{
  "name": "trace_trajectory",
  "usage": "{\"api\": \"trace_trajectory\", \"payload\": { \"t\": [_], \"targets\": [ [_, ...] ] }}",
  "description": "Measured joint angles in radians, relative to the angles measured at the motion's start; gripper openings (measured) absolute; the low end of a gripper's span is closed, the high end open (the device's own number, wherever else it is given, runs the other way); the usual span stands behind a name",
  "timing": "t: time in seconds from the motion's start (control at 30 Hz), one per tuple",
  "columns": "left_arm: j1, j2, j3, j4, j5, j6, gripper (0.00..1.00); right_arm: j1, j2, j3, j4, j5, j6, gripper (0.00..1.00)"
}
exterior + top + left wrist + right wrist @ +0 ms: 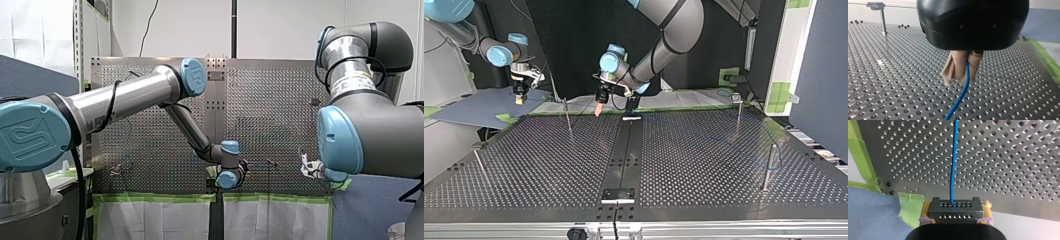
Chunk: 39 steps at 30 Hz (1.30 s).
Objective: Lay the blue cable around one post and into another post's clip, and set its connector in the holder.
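Over the desk (898, 75), my left hand (960, 78) pinches the blue cable (958, 98), and just off the desk's edge my right hand (956, 205) grips its plug (955, 214); wrapping looks not yet begun, so next they should carry it round a post (768, 167).

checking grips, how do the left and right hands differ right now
The left hand pinches the bare blue cable between beige pads; the right hand clamps the black connector between yellow pads. The left hand hangs over the perforated table; the right hand sits past its edge. Both hands are shut.
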Motion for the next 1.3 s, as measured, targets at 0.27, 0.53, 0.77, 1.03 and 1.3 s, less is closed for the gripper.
{"api": "trace_trajectory", "payload": {
  "t": [0.27,0.53,0.77,1.03,1.3],
  "targets": [
    [0.001,0.002,0.0,-0.004,0.041,-0.004,0.81,-0.002,0.003,-0.003,0.011,-0.003,0.0,0.0],
    [-0.005,0.003,0.0,-0.043,0.114,0.009,1.0,-0.002,0.004,-0.003,0.014,-0.015,0.003,0.0],
    [-0.008,0.015,-0.014,-0.092,0.149,0.054,1.0,-0.002,0.004,-0.003,0.016,-0.024,0.007,0.0],
    [-0.011,0.088,-0.092,-0.177,0.167,0.138,1.0,-0.002,0.004,-0.003,0.017,-0.029,0.017,0.0],
    [-0.028,0.108,-0.128,-0.25,0.175,0.206,1.0,-0.001,0.004,-0.003,0.02,-0.041,0.024,0.0]
  ]
}}
